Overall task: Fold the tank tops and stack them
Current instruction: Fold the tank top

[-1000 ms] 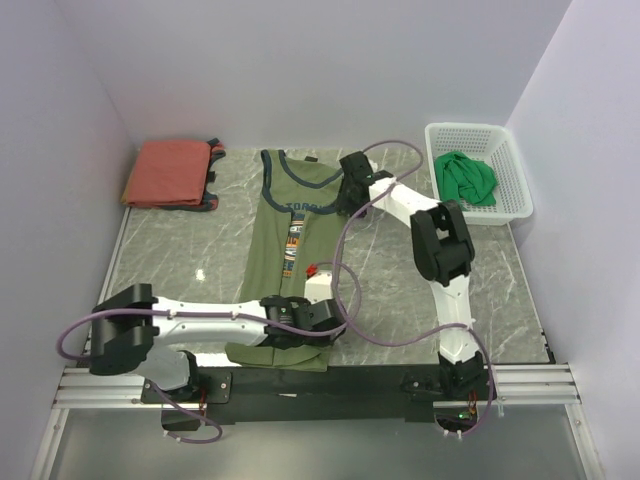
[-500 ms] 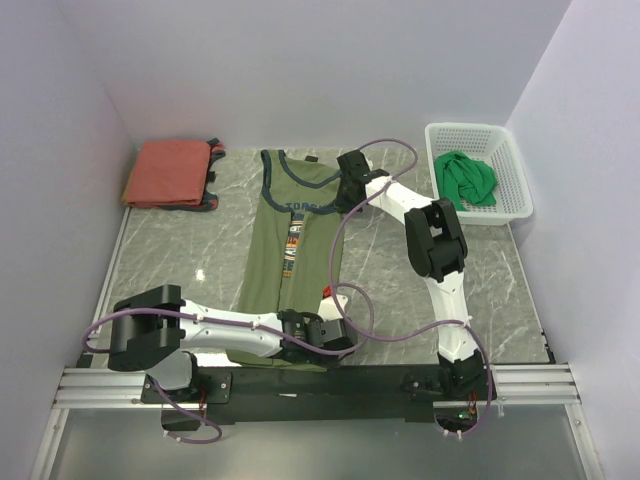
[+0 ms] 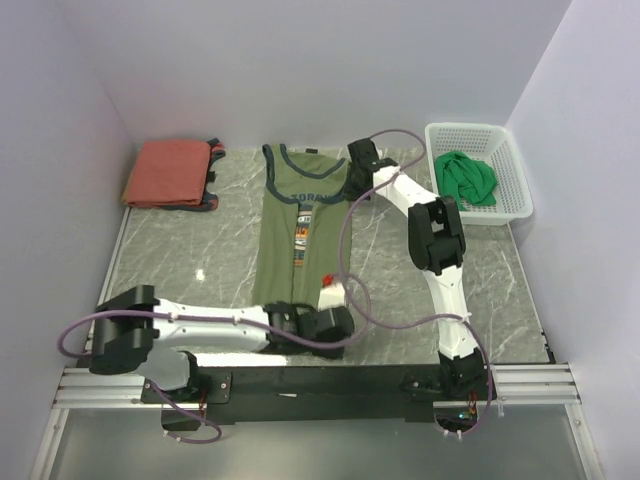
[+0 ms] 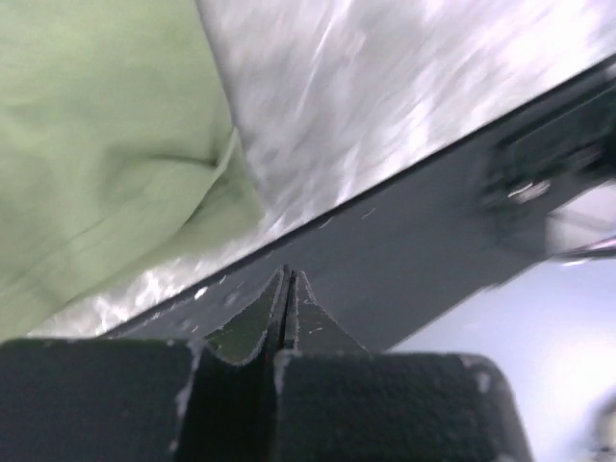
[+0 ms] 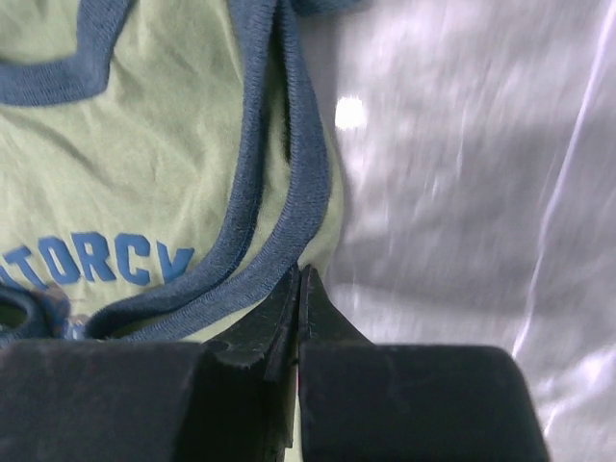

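The olive green tank top (image 3: 300, 230) with navy trim lies flat and lengthwise at the middle of the table. My right gripper (image 3: 351, 186) is at its upper right armhole. In the right wrist view its tips (image 5: 300, 270) are shut on the cloth edge just below the navy trim (image 5: 289, 202). My left gripper (image 3: 340, 325) is by the hem's right corner, jaws shut (image 4: 286, 276). The olive cloth (image 4: 106, 125) ends to their left and none shows between them. The rust-red tank top (image 3: 170, 172) lies folded at back left. The bright green one (image 3: 468, 180) is bunched in the basket.
The white mesh basket (image 3: 521, 180) stands at back right against the wall. A black rail (image 3: 330, 378) runs along the table's near edge, right under my left fingertips (image 4: 308, 308). Purple cables loop off both arms. Walls close in left, back and right.
The right jaws closed on the armhole edge and moved away. The left jaws closed and swung right. The olive tank top went from slanted to straight, its hem drawn up from the near edge.
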Robot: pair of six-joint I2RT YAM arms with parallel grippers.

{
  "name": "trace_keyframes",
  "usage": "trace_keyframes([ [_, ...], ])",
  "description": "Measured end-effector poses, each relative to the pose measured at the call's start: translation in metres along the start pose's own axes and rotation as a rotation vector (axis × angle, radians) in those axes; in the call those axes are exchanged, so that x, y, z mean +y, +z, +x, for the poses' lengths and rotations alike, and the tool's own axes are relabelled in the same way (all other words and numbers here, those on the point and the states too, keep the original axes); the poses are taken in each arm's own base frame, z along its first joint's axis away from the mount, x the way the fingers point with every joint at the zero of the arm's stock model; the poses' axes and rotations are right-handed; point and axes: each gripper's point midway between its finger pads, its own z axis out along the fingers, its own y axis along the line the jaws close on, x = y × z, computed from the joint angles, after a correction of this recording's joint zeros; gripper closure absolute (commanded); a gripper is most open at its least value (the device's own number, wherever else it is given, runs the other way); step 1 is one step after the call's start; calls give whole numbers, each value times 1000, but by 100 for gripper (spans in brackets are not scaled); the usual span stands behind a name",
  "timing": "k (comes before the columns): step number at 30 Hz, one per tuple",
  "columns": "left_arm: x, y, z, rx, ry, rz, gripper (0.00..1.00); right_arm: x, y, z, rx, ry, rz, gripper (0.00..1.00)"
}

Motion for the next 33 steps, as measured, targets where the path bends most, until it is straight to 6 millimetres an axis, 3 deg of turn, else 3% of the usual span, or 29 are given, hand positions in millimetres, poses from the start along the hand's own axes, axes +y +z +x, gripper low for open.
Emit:
trace_keyframes([
  [3, -8, -14, -43, -72, -67, 50, 97, -1, 8, -20, -27, 1, 6, 100],
  [4, -5, -19, -63, -108, -102, 60, 96, -1, 11, -29, -41, 0, 5, 95],
  [5, -1, -24, -82, -141, -137, 66, 94, -1, 13, -36, -49, 0, 3, 87],
  [6, 7, -30, -104, -181, -175, 65, 92, -1, 15, -44, -61, 1, -3, 67],
  [9, 38, -43, -169, -305, -286, 32, 89, -7, 14, -62, -86, 0, -14, 40],
  [11, 61, -50, -207, -373, -353, 2, 89, -15, 11, -71, -101, 1, -7, 34],
  [14, 89, -54, -246, -438, -422, -38, 88, -35, 1, -70, -104, 4, 29, 33],
  [17, 132, -48, -277, -482, -503, -108, 90, -49, -24, -64, -103, 9, 61, 34],
  [21, 173, -33, -286, -462, -568, -169, 86, -36, -78, -60, -139, 1, -1, 42],
  [23, 176, -26, -280, -437, -563, -164, 78, -7, -104, -68, -180, -17, -91, 44],
  [26, 163, -17, -261, -394, -530, -135, 74, 47, -124, -76, -216, -61, -256, 48],
  [29, 157, -9, -228, -344, -509, -126, 73, 93, -122, -69, -203, -109, -381, 50],
  [33, 170, -13, -184, -299, -531, -149, 70, 130, -84, -41, -129, -151, -466, 50],
])
